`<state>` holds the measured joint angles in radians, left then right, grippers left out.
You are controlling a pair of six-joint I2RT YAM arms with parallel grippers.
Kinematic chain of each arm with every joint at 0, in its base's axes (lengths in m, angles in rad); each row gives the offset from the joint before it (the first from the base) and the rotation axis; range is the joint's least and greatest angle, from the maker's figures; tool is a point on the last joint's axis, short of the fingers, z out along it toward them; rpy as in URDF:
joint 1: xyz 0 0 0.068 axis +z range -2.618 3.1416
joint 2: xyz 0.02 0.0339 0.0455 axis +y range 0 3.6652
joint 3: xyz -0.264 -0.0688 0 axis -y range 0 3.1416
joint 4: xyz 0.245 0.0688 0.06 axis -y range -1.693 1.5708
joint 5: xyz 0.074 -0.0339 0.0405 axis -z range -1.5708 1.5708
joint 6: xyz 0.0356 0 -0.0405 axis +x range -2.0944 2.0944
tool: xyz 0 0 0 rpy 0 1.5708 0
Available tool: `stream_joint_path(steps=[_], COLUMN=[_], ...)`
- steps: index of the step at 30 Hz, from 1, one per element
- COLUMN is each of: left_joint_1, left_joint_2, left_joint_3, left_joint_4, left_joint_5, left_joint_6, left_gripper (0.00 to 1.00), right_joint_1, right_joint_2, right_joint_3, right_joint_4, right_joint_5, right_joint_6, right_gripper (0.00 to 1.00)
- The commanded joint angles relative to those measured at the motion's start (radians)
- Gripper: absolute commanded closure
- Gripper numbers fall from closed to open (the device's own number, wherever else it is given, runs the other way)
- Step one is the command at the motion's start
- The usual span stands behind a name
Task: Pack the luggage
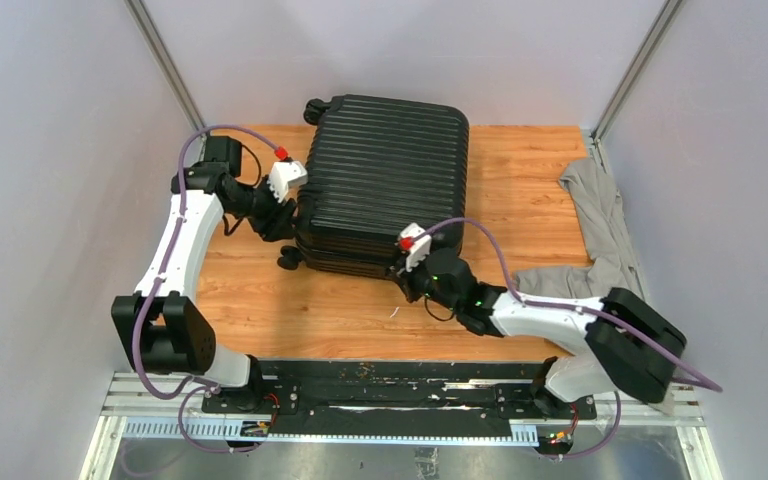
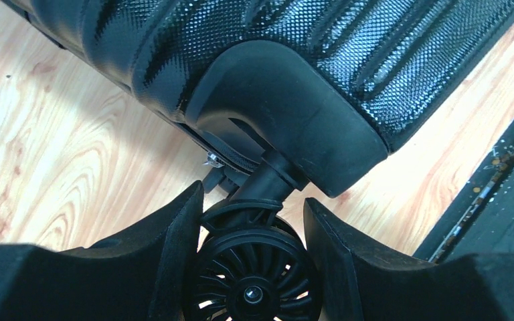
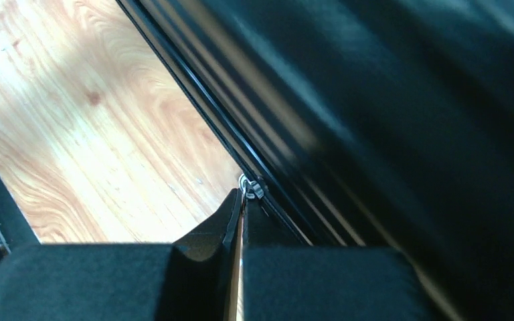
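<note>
closed black ribbed hard-shell luggage (image 1: pixel 385 180) lies flat mid-counter (image 1: pixel 530 180). left fingers (image 2: pixel 174 267) are spread around a spoked plastic wheel (image 2: pixel 251 281), steadying it. right fingers (image 3: pixel 231 227) are pressed together on the small metal zipper pull (image 3: pixel 251 188). likely step: zipping; next, drag the pull along the seam.

your right wrist view shows the luggage (image 3: pixel 388 120) only as a blur at upper right; the wheel (image 2: pixel 251 284) is out of frame; the zipper pull (image 3: pixel 251 189) is too small to read.
</note>
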<state>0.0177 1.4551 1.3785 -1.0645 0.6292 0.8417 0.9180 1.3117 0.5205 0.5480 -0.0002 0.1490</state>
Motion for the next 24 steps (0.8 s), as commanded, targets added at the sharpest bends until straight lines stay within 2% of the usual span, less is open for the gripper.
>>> stream_joint_path(steps=[1,6,11,14,18,21,24], left_joint_1=[-0.058,-0.063,-0.067,-0.067,-0.068,-0.067,-0.068], left_joint_2=[-0.073,-0.106,-0.142,-0.169,-0.216,-0.255,-0.274], left_joint_3=[-0.03,-0.078,-0.13,-0.153,-0.173,-0.196,-0.213], left_joint_4=[-0.016,-0.015,-0.015,-0.015,-0.015,-0.015,-0.015], left_joint_5=[0.182,0.211,0.239,0.247,0.234,0.228,0.23], left_joint_6=[-0.061,-0.083,-0.09,-0.105,-0.128,-0.13,-0.126], left_gripper=[1.0,1.0,1.0,1.0,1.0,1.0,1.0], right_joint_1=[0.09,0.176,0.242,0.255,0.242,0.191,0.121], right_joint_2=[0.119,0.31,0.479,0.544,0.569,0.492,0.284], right_joint_3=[0.174,0.371,0.557,0.65,0.693,0.609,0.431], right_joint_4=[0.003,-0.044,-0.071,-0.082,-0.08,-0.076,-0.056], right_joint_5=[0.152,0.111,-0.033,-0.113,-0.136,-0.094,-0.068], right_joint_6=[-0.037,-0.058,-0.114,-0.131,-0.127,-0.015,0.134], right_gripper=[1.0,1.0,1.0,0.98,0.93,0.81,0.56])
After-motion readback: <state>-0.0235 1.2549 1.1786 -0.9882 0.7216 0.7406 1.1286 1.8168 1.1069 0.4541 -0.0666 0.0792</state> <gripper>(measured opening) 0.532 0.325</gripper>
